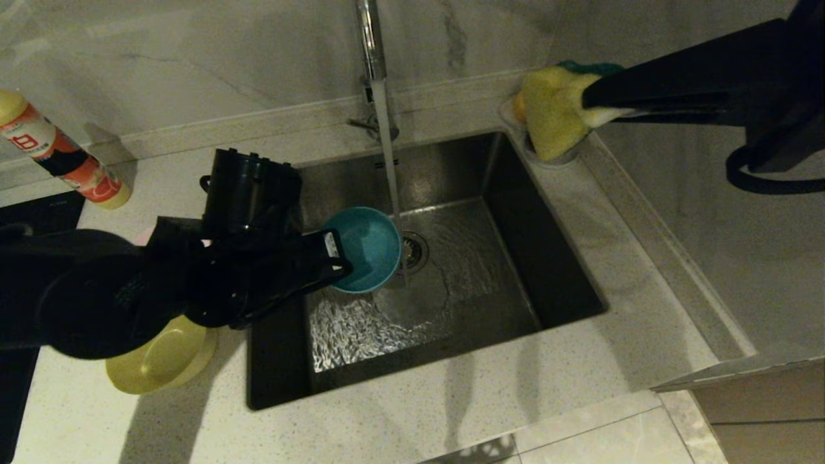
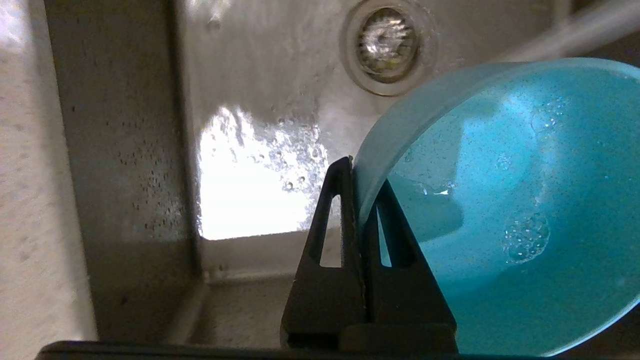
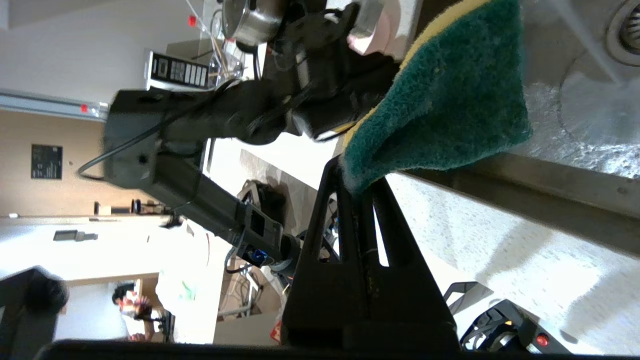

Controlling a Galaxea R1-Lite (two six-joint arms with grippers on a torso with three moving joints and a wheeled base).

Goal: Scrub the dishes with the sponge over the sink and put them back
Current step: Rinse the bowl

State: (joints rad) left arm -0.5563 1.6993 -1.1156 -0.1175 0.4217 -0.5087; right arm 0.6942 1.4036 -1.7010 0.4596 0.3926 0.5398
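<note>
My left gripper [image 1: 341,261] [image 2: 362,175] is shut on the rim of the light blue bowl [image 1: 364,248] [image 2: 500,210]. It holds the bowl tilted over the sink [image 1: 515,258], beside the running water [image 1: 388,154] and just left of the drain [image 1: 414,250] [image 2: 387,45]. Drops and bubbles cling inside the bowl. At the sink's back right corner, my right gripper [image 1: 590,106] [image 3: 357,177] is shut on the sponge [image 1: 554,109] [image 3: 450,95], which has a green face and a yellow body. The yellow bowl [image 1: 161,361] lies on the counter under my left arm. A pink sliver [image 1: 144,234] shows behind that arm.
The chrome faucet [image 1: 370,38] rises behind the sink with water flowing. A small white dish [image 1: 554,158] sits on the counter under the sponge. A bottle [image 1: 61,154] stands on the far left counter. A dark cooktop edge [image 1: 38,212] lies beside it.
</note>
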